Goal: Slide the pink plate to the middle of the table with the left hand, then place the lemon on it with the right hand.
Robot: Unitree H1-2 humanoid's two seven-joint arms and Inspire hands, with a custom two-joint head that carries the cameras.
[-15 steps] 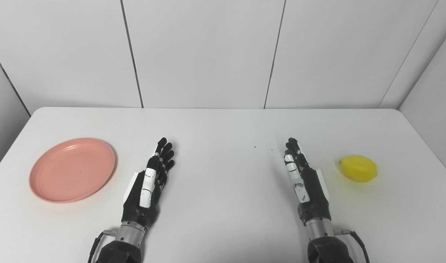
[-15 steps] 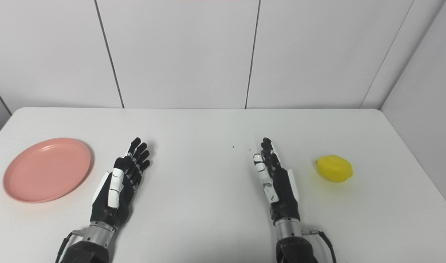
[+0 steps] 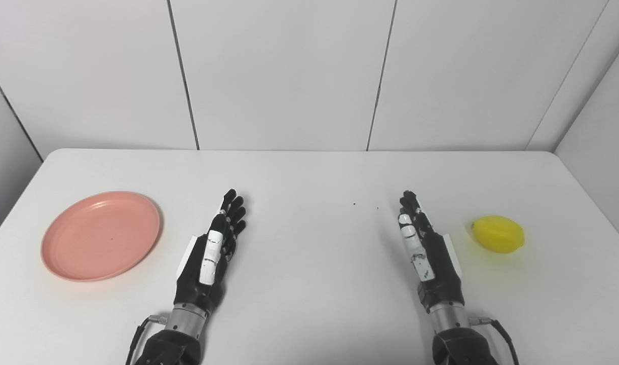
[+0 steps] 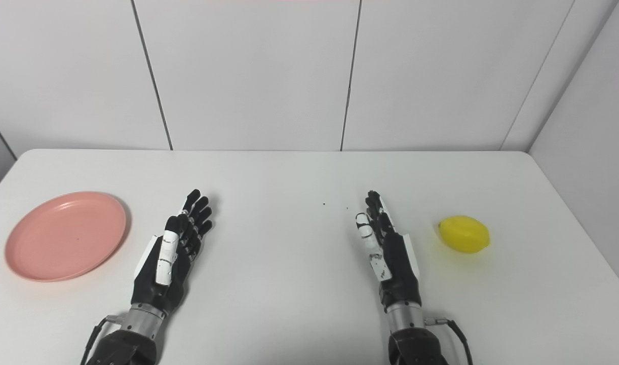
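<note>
1 round, shallow pink plastic plate lies flat on the left part of the white table, near the left edge and well apart from the table's middle. Nothing rests on it. Far across the tabletop, near the right edge, sits a smooth yellow lemon, lying on its side with its pointed tip toward the left.

Between these 2 things are the robot's 2 black-and-white hands. The left hand lies just to the right of the plate, not touching it; its fingers are stretched forward and slightly spread, released and holding nothing, with the white-capped thumb along the inner side. The right hand lies to the left of the lemon, near it but apart; its fingers also point away from the robot, extended and empty, the thumb with its white segments turned toward the table's middle. Both wrists come in from the lower edge, each with a thin black cable beside it.

A few tiny dark specks mark the tabletop between the hands. Behind the table stand plain white wall panels with dark seams.
</note>
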